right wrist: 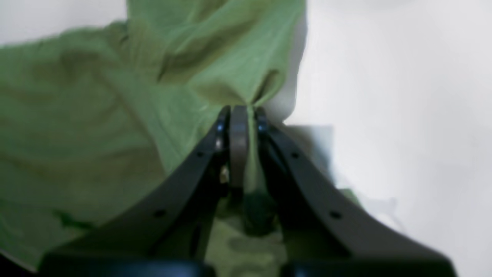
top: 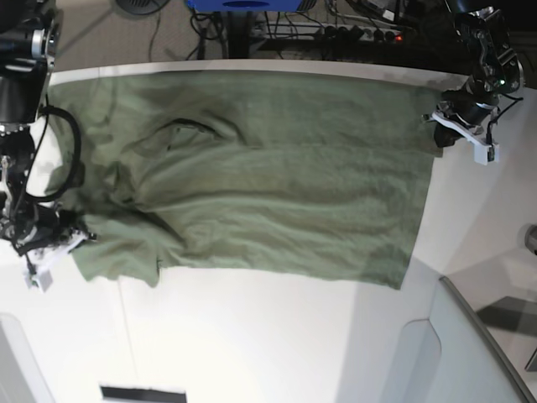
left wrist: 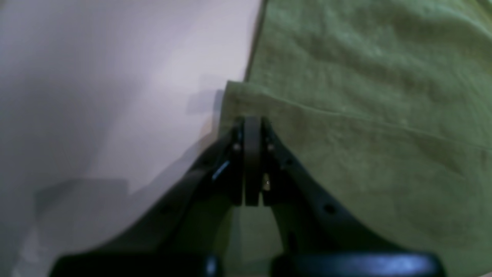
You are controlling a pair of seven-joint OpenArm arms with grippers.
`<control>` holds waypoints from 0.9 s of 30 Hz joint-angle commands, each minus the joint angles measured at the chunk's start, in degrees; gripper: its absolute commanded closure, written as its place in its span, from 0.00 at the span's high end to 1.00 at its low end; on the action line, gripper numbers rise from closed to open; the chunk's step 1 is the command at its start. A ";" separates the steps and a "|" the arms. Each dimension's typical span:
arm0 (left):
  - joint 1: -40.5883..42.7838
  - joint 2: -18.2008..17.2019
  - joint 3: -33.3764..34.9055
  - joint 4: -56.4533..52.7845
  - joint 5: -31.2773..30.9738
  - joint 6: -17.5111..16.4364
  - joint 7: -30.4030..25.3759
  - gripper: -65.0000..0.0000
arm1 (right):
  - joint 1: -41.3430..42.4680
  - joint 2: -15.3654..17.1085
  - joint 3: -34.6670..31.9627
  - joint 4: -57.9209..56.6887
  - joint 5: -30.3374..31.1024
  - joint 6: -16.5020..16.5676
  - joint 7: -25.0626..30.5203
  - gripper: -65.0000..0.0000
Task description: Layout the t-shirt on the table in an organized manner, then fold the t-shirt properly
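T-shirt flat on table

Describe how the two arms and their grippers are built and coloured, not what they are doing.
Both arms are black, with loose black cables looped alongside them in the base view. Each wrist carries a white block near its end. The left gripper and right gripper look alike: two matte black, tapering jaws with small round holes and screw heads along them, and a grey strip between the tips.

1. No text, label, brand, number or sign can be read in any view.
2. The t-shirt bears no legible print.
3. The table carries no legible marking.
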 commanded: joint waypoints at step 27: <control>-0.51 -0.87 0.12 0.88 -0.58 -0.09 -1.12 0.00 | 0.67 -3.09 5.88 2.22 0.03 -7.92 -14.45 0.71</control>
